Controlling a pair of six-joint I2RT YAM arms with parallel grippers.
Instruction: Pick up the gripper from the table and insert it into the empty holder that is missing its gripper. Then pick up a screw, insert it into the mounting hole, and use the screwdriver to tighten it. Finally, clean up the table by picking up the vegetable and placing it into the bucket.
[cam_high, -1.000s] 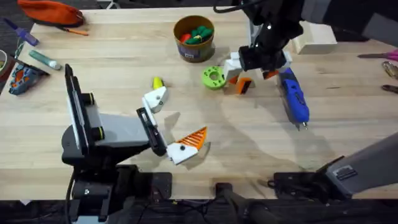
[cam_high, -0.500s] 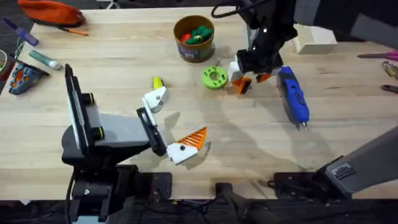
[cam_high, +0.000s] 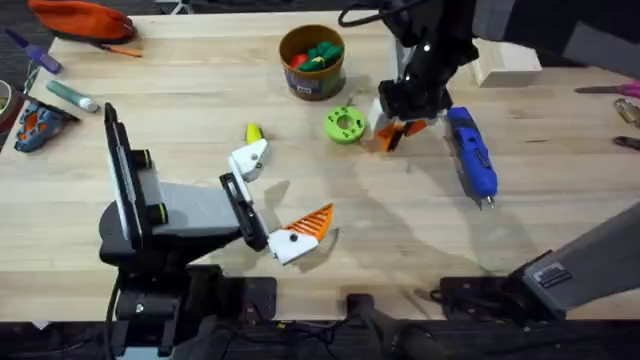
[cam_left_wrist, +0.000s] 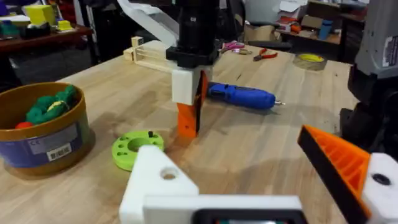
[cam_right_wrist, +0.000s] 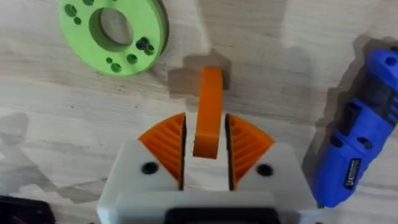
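Observation:
The orange ribbed gripper stands on the table beside the green ring, and my right gripper is open around it, one pad on each side. From overhead, the right gripper is over the orange gripper. My left gripper rests open near the front. Its far finger is the bare white holder, with a dark hole. Its other finger carries an orange pad. The blue screwdriver lies right of the right gripper. The yellow vegetable lies by the holder. The bucket stands at the back. I cannot make out a screw.
A green ring-shaped disc lies just left of the right gripper. A white block sits at the back right, tools at the right edge, and an orange pouch and pens at the far left. Bare wood lies in the middle front.
My right gripper has shifted a little left and down onto the orange gripper and narrowed around it, not yet shut. The left arm has not moved.

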